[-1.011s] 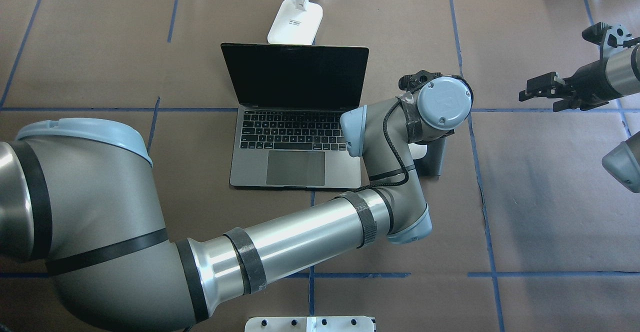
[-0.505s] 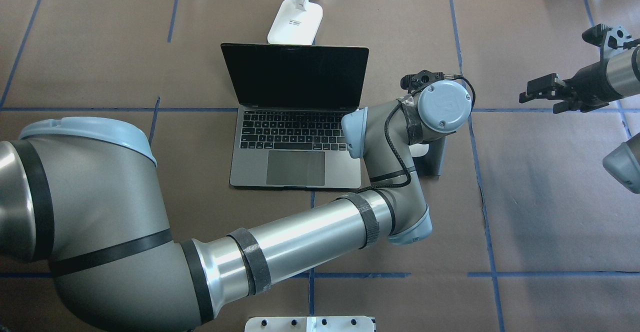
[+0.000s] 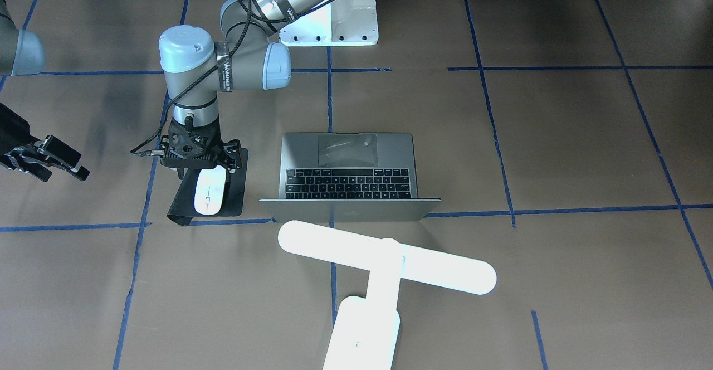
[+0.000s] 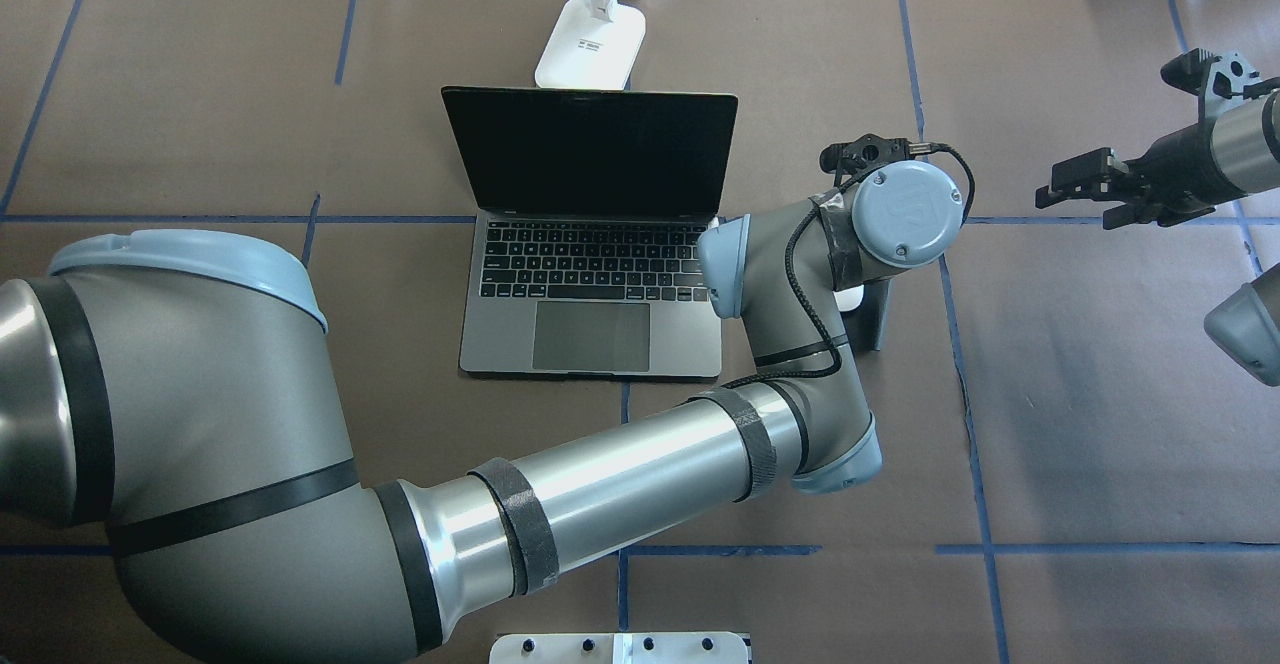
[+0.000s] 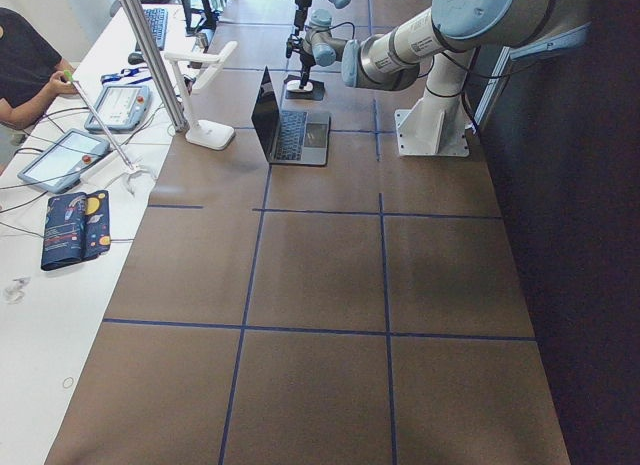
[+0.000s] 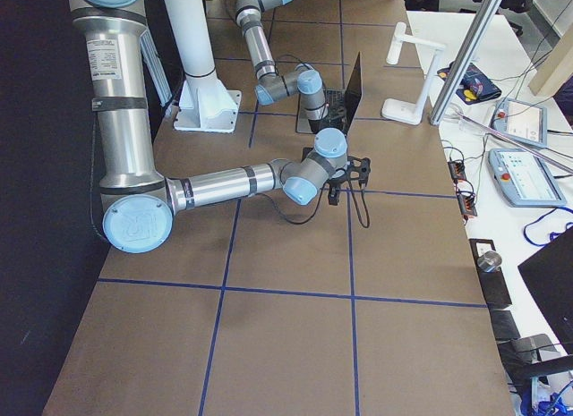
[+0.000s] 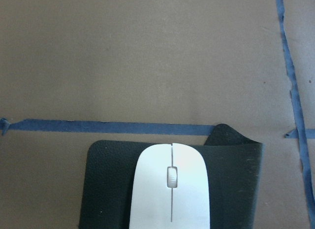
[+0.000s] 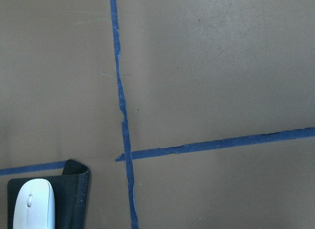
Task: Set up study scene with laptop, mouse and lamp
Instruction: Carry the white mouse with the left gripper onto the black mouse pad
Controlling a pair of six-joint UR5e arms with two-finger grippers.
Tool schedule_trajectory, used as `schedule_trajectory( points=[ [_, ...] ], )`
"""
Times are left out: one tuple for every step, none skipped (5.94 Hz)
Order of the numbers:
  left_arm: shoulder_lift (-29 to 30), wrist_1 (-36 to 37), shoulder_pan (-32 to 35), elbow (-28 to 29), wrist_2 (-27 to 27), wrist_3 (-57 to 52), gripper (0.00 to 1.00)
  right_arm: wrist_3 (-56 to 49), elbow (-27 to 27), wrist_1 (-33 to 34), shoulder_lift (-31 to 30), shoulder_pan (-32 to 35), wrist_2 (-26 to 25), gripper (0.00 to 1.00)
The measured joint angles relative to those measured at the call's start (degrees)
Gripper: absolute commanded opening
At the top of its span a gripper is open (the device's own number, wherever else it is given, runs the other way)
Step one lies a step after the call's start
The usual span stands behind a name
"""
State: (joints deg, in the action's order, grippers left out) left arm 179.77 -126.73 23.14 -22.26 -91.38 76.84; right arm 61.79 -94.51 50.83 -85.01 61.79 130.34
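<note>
White and smooth, the mouse (image 3: 210, 190) lies flat on the black mouse pad (image 3: 237, 194), just beside the open laptop (image 3: 348, 175) on the robot's right side of it. The lamp (image 3: 387, 258) stands beyond the laptop's screen, its bar stretched across the far side. By the look of the layout, all three items are roughly in place.

One risk is the pad itself. Its far corner is curled up off the table (image 3: 557, 136), so a nudge from the fingers could shift pad and mouse together, or skew the mouse off its line. A slick shell could also skate if one finger brushes it while the arm lifts away.

The left gripper (image 3: 205, 165) hangs directly over the mouse's robot-side end. Its jaws look parted, one on each side of that end, while most of the shell juts out past them toward the lamp. Whether either finger touches the shell I cannot tell. The right gripper (image 3: 55, 164) hovers well apart, jaws spread and holding nothing.
</note>
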Motion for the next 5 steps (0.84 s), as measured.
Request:
schedule_trajectory(
  points=[
    [0.2,0.0,0.1,-0.8,-0.1,0.2,1.0,0.0,0.1,0.0,0.2,0.0,0.0,1.0],
    [0.0,0.2,0.2,-3.0,-0.2,1.3,1.0,-0.1,0.2,0.1,0.4,0.0,-0.1,1.0],
    [-1.4,1.6,0.4,-7.6,-0.4,2.7,1.0,-0.5,0.5,0.2,0.5,0.1,-0.4,1.0],
    [-4.8,4.8,0.5,-15.3,-1.1,3.5,1.0,-1.0,0.9,0.3,0.6,0.5,-0.5,1.0],
    [-10.5,8.7,0.9,-25.8,-2.7,3.6,1.0,-1.6,1.0,0.4,0.6,1.6,-0.3,1.0]
  ],
)
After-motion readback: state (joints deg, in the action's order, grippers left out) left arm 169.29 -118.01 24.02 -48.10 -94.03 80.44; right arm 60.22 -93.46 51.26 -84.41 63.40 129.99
